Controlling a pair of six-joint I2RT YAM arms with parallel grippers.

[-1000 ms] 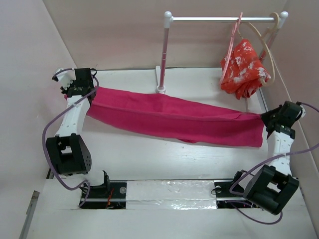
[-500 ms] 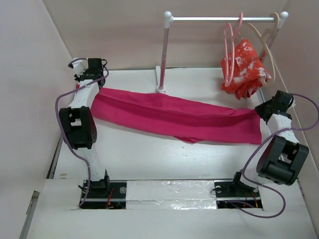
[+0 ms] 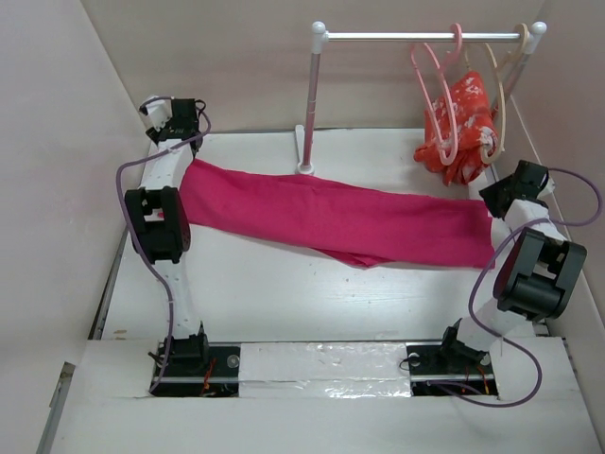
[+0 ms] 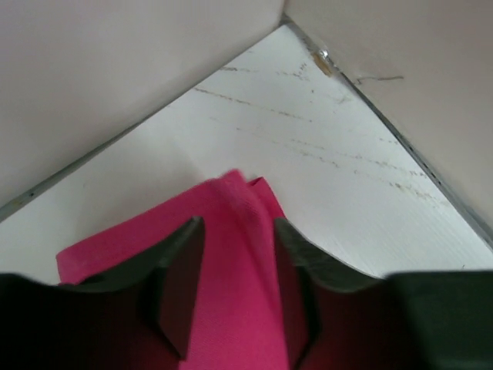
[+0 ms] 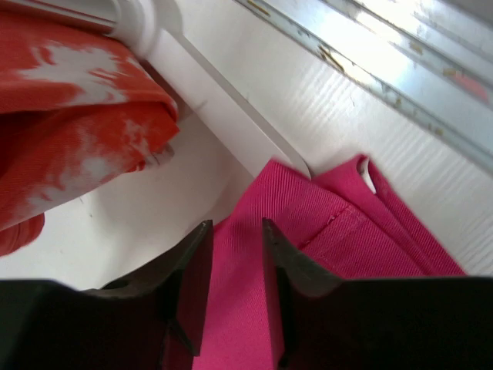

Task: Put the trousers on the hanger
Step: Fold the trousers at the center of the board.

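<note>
The magenta-pink trousers lie stretched across the table from far left to right. My left gripper stands at their left end, and in the left wrist view this gripper is open, a fold of the trousers lying loose between the jaws. My right gripper is at their right end. The right wrist view shows it open too, over the waistband cloth. The light-pink hanger hangs by its hook from the rail.
A white rail stand rises at the back of the table. A beige hanger on the rail carries a red-orange patterned garment, close above my right gripper. Pink walls close in on the left and behind.
Both grippers have gone from shut on the trousers to open. Both arms moved toward the back, and the trousers settled flat. The pink hanger turned on the rail.
</note>
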